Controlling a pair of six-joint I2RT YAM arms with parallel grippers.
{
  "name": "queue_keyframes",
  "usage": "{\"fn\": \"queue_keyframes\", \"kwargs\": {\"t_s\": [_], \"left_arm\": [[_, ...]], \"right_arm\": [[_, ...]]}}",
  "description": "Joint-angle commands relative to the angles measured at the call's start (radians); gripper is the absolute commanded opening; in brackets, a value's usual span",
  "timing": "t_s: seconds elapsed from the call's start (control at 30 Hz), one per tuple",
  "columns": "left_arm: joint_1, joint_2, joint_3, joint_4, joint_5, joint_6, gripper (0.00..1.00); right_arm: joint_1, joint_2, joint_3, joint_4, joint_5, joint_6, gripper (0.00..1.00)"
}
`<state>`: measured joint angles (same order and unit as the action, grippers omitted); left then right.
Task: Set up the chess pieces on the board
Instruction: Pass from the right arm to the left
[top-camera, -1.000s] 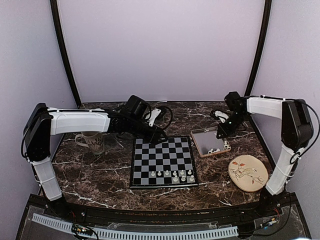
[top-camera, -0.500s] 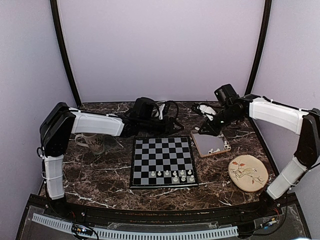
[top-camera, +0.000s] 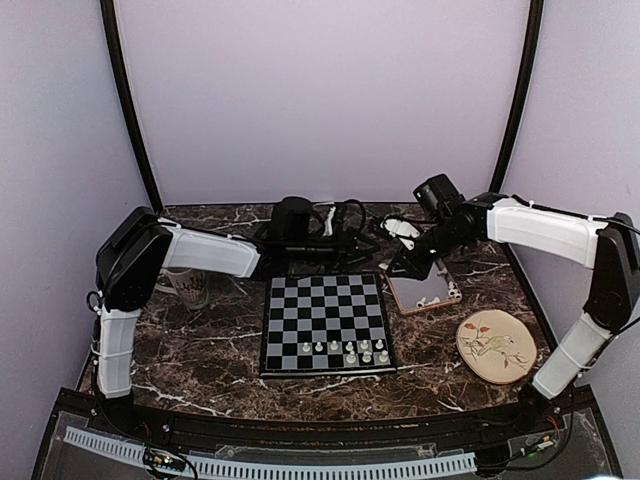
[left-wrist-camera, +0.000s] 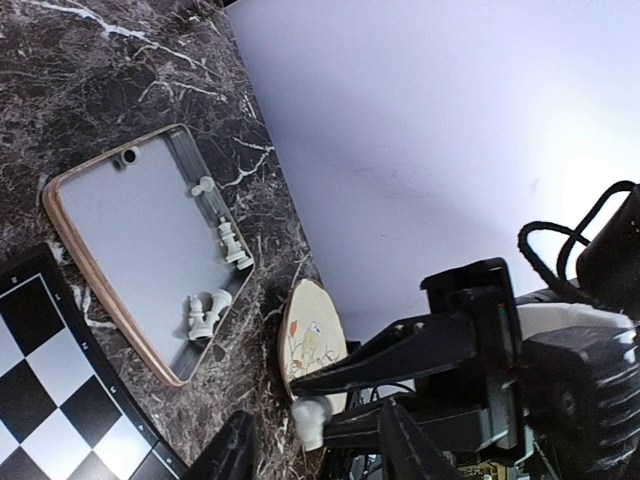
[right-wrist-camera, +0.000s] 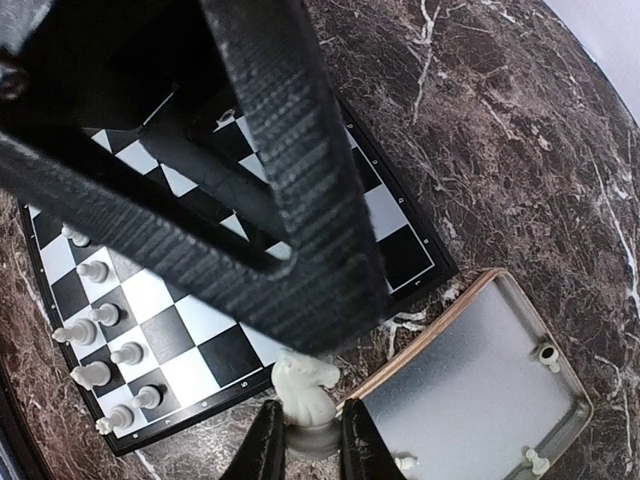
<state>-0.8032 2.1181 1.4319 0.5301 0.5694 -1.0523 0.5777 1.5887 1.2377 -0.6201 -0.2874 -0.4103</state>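
Note:
My right gripper (right-wrist-camera: 312, 445) is shut on a cream knight (right-wrist-camera: 305, 385), holding it by the base over the gap between the board (right-wrist-camera: 180, 330) and the grey tray (right-wrist-camera: 480, 380). In the left wrist view that knight (left-wrist-camera: 308, 418) hangs between the spread fingers of my open left gripper (left-wrist-camera: 320, 458), touching neither. From above, the left gripper (top-camera: 378, 248) and right gripper (top-camera: 397, 272) meet near the board's (top-camera: 325, 300) far right corner. Several chess pieces (top-camera: 345, 350) stand along its near edge. Loose pieces (left-wrist-camera: 205, 315) lie in the tray.
The tray (top-camera: 425, 290) lies right of the board, with a round bird plate (top-camera: 495, 345) nearer me. A mug (top-camera: 185, 285) stands left of the board behind the left arm. Cables (top-camera: 345, 215) lie at the near edge of the marble table.
The left arm has stretched right along the board's far edge. The right gripper has carried the knight left from above the tray toward it. The left jaws have narrowed a little.

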Motion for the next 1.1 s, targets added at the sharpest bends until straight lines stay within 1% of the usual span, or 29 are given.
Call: {"fn": "queue_keyframes", "kwargs": {"t_s": [0.0, 0.1, 0.23, 0.43, 0.63, 0.93, 1.07], "left_arm": [[-0.013, 0.014, 0.041, 0.063, 0.061, -0.042, 0.41], [-0.019, 0.019, 0.044, 0.055, 0.066, -0.058, 0.4], [-0.021, 0.019, 0.042, 0.039, 0.057, -0.058, 0.42], [-0.023, 0.024, 0.042, 0.027, 0.044, -0.07, 0.43], [-0.022, 0.035, 0.035, 0.04, 0.043, -0.101, 0.39], [-0.022, 0.044, 0.038, 0.027, 0.038, -0.105, 0.4], [-0.022, 0.051, 0.037, 0.05, 0.059, -0.119, 0.3]], "right_arm": [[0.016, 0.031, 0.032, 0.025, 0.016, -0.001, 0.16], [0.018, 0.029, 0.039, 0.032, 0.028, 0.007, 0.16], [0.021, 0.024, 0.049, 0.03, 0.022, 0.009, 0.16], [0.026, 0.014, 0.041, 0.036, 0.024, 0.01, 0.16], [0.027, 0.014, 0.039, 0.044, 0.021, 0.012, 0.16], [0.029, 0.013, 0.038, 0.044, 0.032, 0.013, 0.16], [0.029, 0.015, 0.045, 0.048, 0.041, 0.015, 0.16]]}}
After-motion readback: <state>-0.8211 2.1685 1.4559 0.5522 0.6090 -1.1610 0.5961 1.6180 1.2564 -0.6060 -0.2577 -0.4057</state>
